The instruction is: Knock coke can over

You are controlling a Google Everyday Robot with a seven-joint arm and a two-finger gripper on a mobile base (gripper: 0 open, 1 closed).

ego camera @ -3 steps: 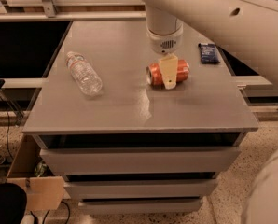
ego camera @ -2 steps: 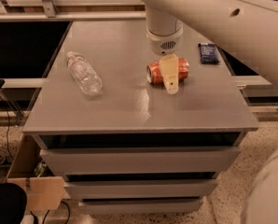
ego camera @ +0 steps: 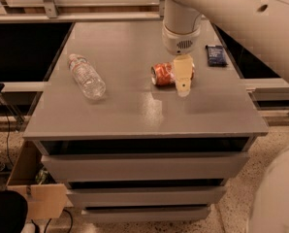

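Observation:
The coke can (ego camera: 163, 74) lies on its side on the grey cabinet top (ego camera: 135, 110), silver top facing left, right of the middle. My gripper (ego camera: 183, 84) hangs straight down from the white arm, right in front of the can's right half and covering it. One cream finger (ego camera: 182, 72) shows, with its tip close to the cabinet top.
A clear plastic water bottle (ego camera: 86, 75) lies on its side at the left of the top. A small dark blue packet (ego camera: 216, 54) lies at the right edge. The cabinet has drawers below. A cardboard box (ego camera: 35, 191) stands on the floor at the left.
The can lies on its side in all frames. The gripper has shifted very slightly; nothing else has moved.

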